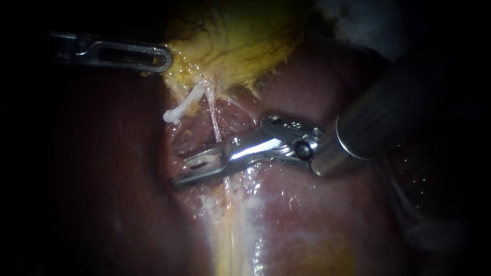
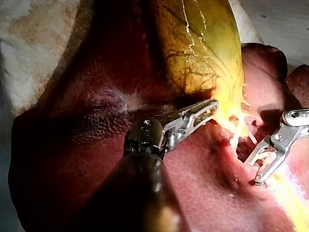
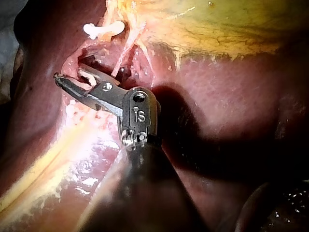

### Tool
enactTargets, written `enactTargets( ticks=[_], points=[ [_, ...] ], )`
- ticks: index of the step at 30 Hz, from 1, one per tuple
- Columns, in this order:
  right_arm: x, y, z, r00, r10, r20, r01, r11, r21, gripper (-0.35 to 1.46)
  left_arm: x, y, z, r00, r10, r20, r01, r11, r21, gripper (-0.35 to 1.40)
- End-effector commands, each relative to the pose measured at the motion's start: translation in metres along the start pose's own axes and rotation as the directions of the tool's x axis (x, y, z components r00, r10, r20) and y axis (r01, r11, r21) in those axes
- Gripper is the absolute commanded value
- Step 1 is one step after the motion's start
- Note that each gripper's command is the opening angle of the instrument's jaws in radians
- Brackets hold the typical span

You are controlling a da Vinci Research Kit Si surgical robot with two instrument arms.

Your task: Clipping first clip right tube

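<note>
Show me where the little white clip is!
In the endoscope view the white clip sits left of centre, below the gallbladder, beside the thin tube, above the open jaws of my right instrument.

My right instrument (image 1: 190, 169) is sporting a dark grey shaft and a shiny silver wrist with a round pivot pin. The left instrument (image 1: 164, 59) is looking slim and steel, with a long slot near its tip.

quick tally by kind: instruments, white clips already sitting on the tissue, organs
instruments: 2 (left instrument, right instrument)
white clip on the tissue: 1
organs: 2 (gallbladder, liver)
total: 5
</note>
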Motion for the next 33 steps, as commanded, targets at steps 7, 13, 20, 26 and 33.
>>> enactTargets(
  ticks=[7,13,20,26,33],
  points=[
    [0.0,0.0003,0.0,1.0,-0.001,-0.006,0.001,1.0,-0.016,0.5,0.0,0.0,0.0,1.0,0.0,0.0,0.0,1.0,0.0,-0.35],
    [0.0002,0.0011,-0.0003,0.998,-0.064,0.025,0.067,0.982,-0.179,0.6,0.0,0.0,-0.0001,1.0,0.0,0.0,0.0,1.0,0.0,-0.35],
    [0.0002,0.0022,-0.002,0.981,-0.14,0.131,0.172,0.945,-0.279,0.6,0.0001,0.0,-0.0001,1.0,0.0,0.0,0.0,1.0,0.0,-0.35],
    [0.0006,0.0017,-0.0038,0.973,-0.175,0.148,0.208,0.946,-0.25,0.6,0.0001,0.0,-0.0002,1.0,0.0,0.0,0.0,1.0,0.0,-0.35],
    [0.0025,-0.0011,-0.0058,0.975,-0.176,0.138,0.196,0.969,-0.153,0.6,0.0001,0.0,-0.0002,1.0,0.001,0.0,-0.001,1.0,0.0,-0.35]
  ],
)
